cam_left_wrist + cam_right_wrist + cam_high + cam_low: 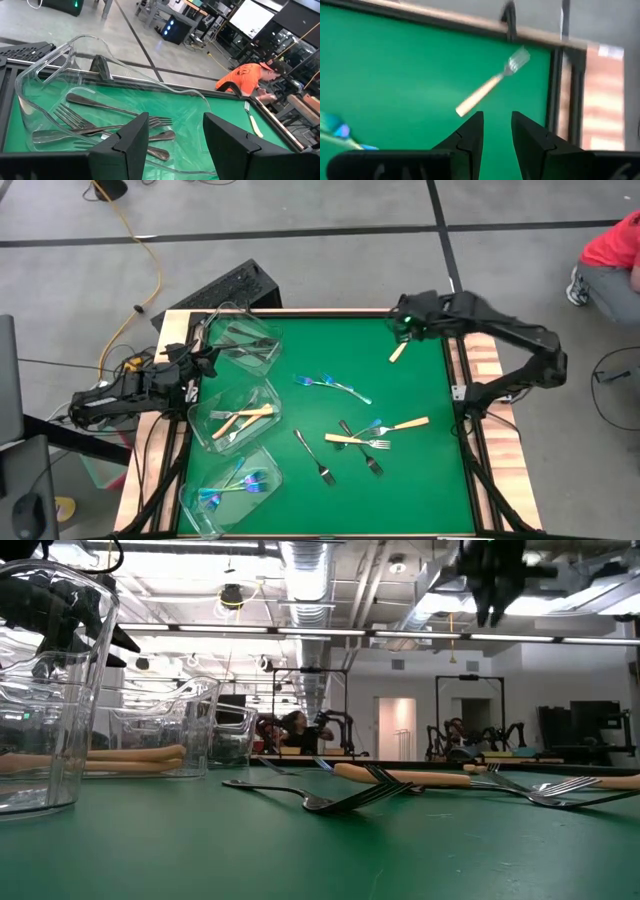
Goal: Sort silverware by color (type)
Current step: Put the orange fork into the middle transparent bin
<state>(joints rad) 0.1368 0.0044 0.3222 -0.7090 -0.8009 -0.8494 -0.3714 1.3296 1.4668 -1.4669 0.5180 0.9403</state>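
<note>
The silverware is small forks on the green mat. A cream-handled fork (399, 350) (492, 82) lies alone near the far right corner. My right gripper (405, 328) (497, 120) hangs above it, tilted down, open with nothing between its fingers. Two blue forks (332, 386) lie mid-table. A heap of cream-handled, blue and dark metal forks (372, 436) lies nearer the front, with one dark fork (314, 456) beside it. My left gripper (200, 362) (175, 125) waits open at the left edge, facing the far tub.
Three clear tubs stand along the left side. The far tub (262, 330) (45, 70) holds dark metal forks, the middle tub (272, 395) cream-handled ones, the near tub (272, 460) blue ones. Black rails (485, 360) edge the mat. A person in orange (615, 250) crouches beyond the far right corner.
</note>
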